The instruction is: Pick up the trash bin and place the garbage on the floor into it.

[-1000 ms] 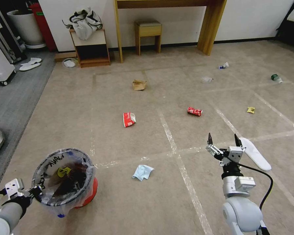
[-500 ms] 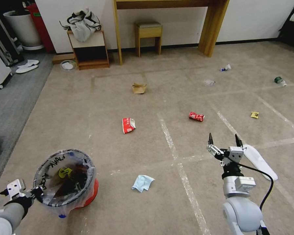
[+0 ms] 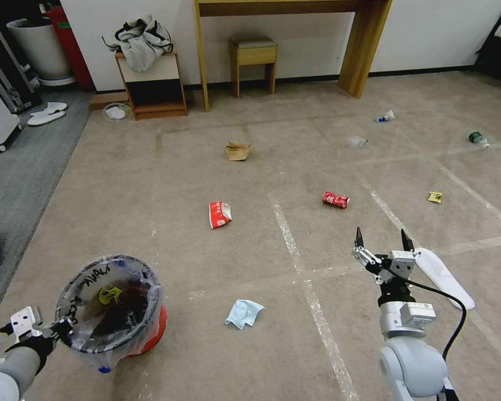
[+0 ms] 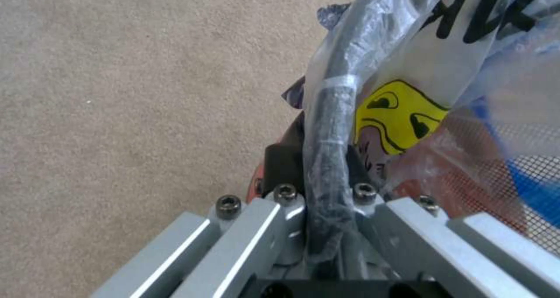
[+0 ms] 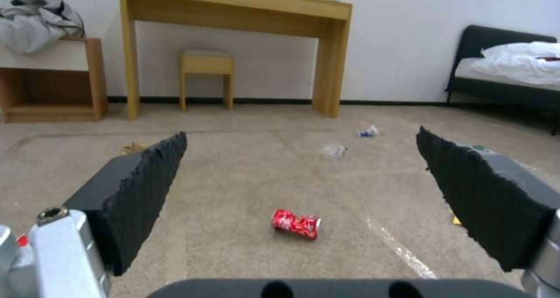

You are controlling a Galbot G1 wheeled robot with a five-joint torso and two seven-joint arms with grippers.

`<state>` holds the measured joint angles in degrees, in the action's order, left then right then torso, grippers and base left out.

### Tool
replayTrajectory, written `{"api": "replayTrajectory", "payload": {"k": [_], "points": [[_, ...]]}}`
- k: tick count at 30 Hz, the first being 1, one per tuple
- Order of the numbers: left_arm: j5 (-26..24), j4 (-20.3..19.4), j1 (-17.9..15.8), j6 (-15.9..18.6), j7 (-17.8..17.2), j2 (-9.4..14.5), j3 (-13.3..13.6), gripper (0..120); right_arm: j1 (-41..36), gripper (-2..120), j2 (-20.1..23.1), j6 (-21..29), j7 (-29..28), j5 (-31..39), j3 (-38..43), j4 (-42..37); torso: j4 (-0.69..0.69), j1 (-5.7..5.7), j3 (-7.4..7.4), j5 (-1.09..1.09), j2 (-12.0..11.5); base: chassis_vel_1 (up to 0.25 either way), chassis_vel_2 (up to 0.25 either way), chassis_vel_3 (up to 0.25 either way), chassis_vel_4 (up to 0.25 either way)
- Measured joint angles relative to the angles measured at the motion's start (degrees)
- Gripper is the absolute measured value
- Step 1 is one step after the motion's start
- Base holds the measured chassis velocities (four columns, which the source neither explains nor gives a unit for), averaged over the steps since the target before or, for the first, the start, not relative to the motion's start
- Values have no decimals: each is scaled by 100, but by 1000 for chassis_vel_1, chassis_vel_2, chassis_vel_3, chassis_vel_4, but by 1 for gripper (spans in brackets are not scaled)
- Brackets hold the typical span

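Note:
The red trash bin (image 3: 150, 328), lined with a clear bag, hangs low at my left, and my left gripper (image 3: 61, 326) is shut on its rim (image 4: 332, 114). My right gripper (image 3: 382, 238) is held open over the floor (image 3: 150, 184), nothing between its pads (image 5: 140, 188). Garbage lies scattered: a blue mask (image 3: 244, 313) nearest, a red wrapper (image 3: 219, 214), a crushed red can (image 3: 335, 199) (image 5: 295, 223) ahead of the right gripper, a brown paper bag (image 3: 237, 150), a yellow wrapper (image 3: 435, 196), clear plastic (image 3: 356, 142) and a green-labelled bottle (image 3: 476, 137).
A white slipper (image 3: 445, 277) lies just right of my right gripper. A wooden desk (image 3: 362, 44), stool (image 3: 253, 53) and low shelf with clothes (image 3: 150, 72) line the far wall. A bed (image 5: 507, 75) stands far right.
The whole head view has shifted slightly, so the camera moved; the litter sits a little lower in the picture. Both arms hold their poses and the bin stays gripped.

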<state>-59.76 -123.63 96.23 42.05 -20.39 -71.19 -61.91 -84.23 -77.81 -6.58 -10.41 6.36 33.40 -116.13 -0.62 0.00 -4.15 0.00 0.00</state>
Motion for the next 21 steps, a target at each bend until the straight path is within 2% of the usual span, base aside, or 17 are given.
{"api": "replayTrajectory", "payload": {"k": [21], "points": [[78, 61, -31, -19, 8, -28, 41, 1, 92, 100, 101, -6, -9, 28, -61, 44, -1, 0, 0, 0, 0, 0, 0, 0, 0]]}}
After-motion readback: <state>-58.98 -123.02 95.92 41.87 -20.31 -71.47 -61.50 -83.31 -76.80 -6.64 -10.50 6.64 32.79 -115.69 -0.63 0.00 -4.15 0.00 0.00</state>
